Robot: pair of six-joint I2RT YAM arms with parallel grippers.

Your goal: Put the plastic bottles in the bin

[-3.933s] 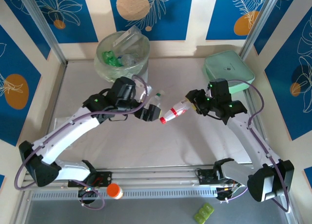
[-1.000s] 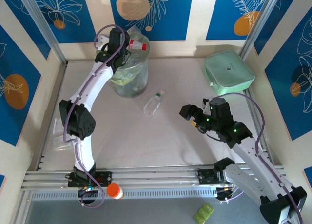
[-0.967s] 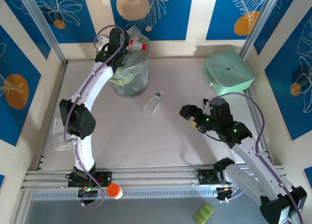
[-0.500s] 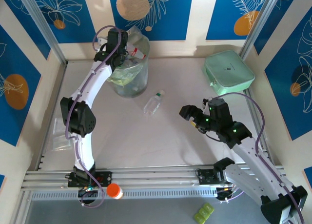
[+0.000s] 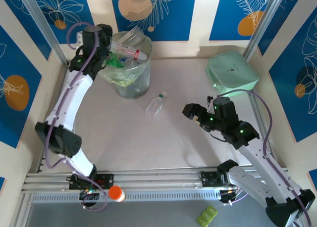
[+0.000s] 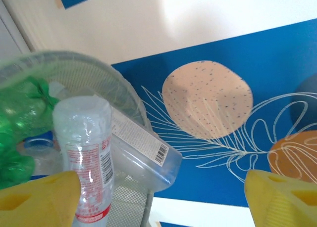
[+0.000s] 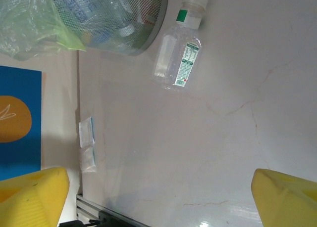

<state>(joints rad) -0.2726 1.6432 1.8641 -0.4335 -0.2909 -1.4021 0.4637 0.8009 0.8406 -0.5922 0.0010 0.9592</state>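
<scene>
Bottle (image 5: 156,104) lies on table (image 5: 148,138) just beside bin (image 5: 139,83).

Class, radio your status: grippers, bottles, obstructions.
Left gripper open at bin rim, red-label bottle inside. Right gripper open. Clear bottle on table beside bin, unobstructed.

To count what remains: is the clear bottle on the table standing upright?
No, the clear bottle lies on its side beside the bin.
</scene>
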